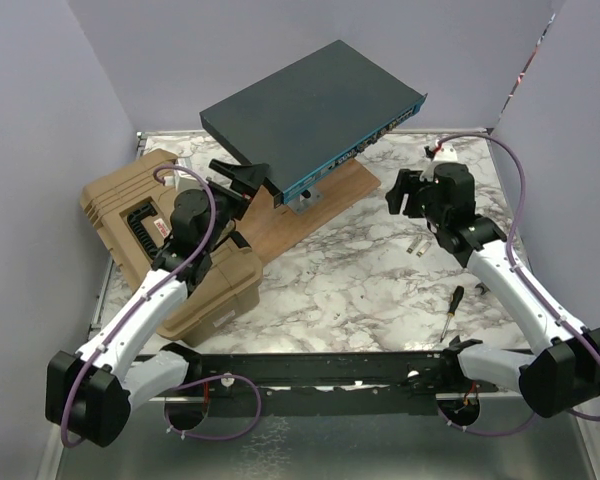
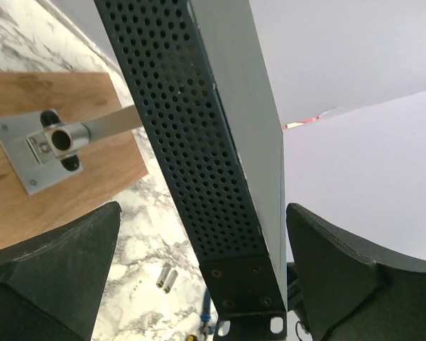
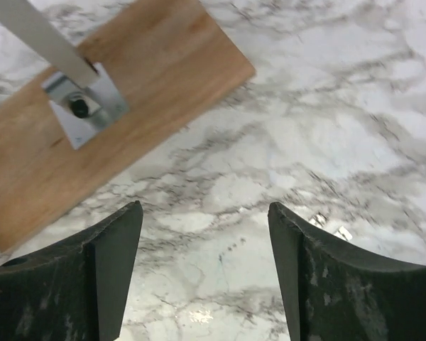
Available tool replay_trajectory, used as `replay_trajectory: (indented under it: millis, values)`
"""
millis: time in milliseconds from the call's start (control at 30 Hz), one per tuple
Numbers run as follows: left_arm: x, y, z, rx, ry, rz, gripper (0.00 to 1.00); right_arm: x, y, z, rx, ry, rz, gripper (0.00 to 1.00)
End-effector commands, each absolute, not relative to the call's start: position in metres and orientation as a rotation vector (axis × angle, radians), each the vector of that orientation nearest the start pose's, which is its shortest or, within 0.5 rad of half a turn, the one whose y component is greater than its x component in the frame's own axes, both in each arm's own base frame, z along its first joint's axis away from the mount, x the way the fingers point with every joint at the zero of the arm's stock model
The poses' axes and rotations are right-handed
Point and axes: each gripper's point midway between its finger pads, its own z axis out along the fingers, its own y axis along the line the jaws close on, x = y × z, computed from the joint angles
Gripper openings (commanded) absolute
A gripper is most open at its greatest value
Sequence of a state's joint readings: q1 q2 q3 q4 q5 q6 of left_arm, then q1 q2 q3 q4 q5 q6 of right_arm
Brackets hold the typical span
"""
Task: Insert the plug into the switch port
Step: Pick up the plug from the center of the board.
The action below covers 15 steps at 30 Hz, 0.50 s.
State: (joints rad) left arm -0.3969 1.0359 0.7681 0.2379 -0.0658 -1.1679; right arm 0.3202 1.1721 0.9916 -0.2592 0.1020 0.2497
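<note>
Quick look from my remote seat: the switch [image 1: 310,105] sits tilted on a metal stand bolted to a wooden board [image 1: 320,205], near the middle of the bench's [image 1: 360,285] far edge. The left gripper [image 2: 203,209] is spread wide with the switch's perforated side between its fingers [image 2: 64,263], a gap on both sides, so it's gripping nothing. The right gripper [image 3: 204,209] is also wide apart and empty, hanging over bare marble just off the board's corner. Two small silvery pieces [image 1: 417,245] lie toward the right edge, and a screwdriver [image 1: 450,310] lies closer to the near edge.
</note>
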Motion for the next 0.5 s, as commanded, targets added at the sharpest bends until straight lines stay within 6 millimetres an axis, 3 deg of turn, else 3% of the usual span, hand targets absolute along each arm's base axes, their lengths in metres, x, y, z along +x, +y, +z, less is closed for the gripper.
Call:
replay_trajectory:
  millis: [0, 267, 467]
  values:
    - [0.338, -0.152, 0.310, -0.646, 1.560, -0.974, 0.99, 0.345, 0.078, 0.195, 0.181, 2.126, 0.089, 0.77]
    - [0.323, -0.118, 0.327, -0.531, 1.515, -0.732, 0.99, 0.342, 0.074, 0.142, 0.287, 2.289, 0.021, 0.79]
    - [0.314, -0.106, 0.336, -0.501, 1.496, -0.669, 0.99, 0.344, 0.070, 0.094, 0.434, 2.418, -0.035, 0.75]
